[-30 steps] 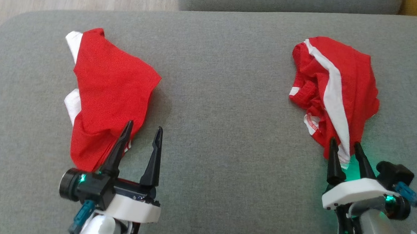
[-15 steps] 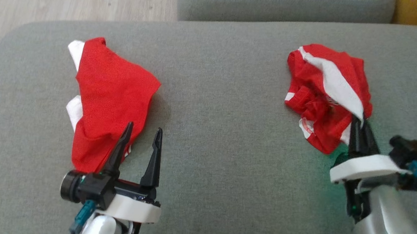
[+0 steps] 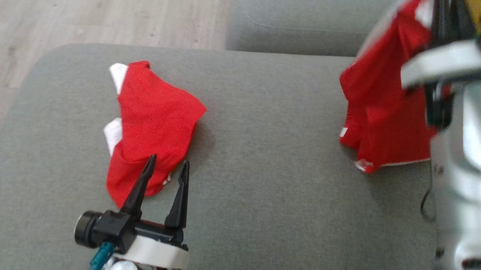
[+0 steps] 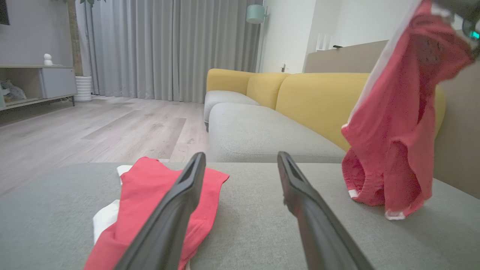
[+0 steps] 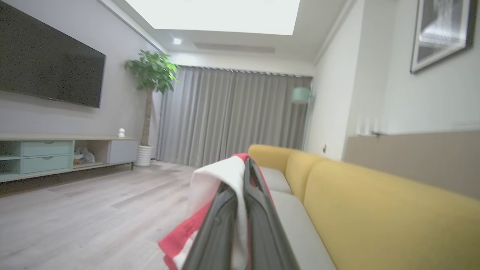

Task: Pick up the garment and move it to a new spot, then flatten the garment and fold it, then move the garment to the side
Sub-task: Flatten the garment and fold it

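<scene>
Limp red garment (image 3: pixel 381 114) (white stripe) hanging over grey woven cushion (image 3: pixel 272 153), pinched in right pincer (image 5: pixel 240 176), left pincer (image 3: pixel 167 166) spread wide.

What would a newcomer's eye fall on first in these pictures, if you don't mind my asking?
The hanging red garment, pinched in the shut right end effector high on the right above the grey cushion. Next, a second red garment lying crumpled on the cushion's left, with the open left end effector at its near edge.

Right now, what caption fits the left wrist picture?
Open left tool beside one red garment, while a second garment hangs over the grey cushion.
</scene>
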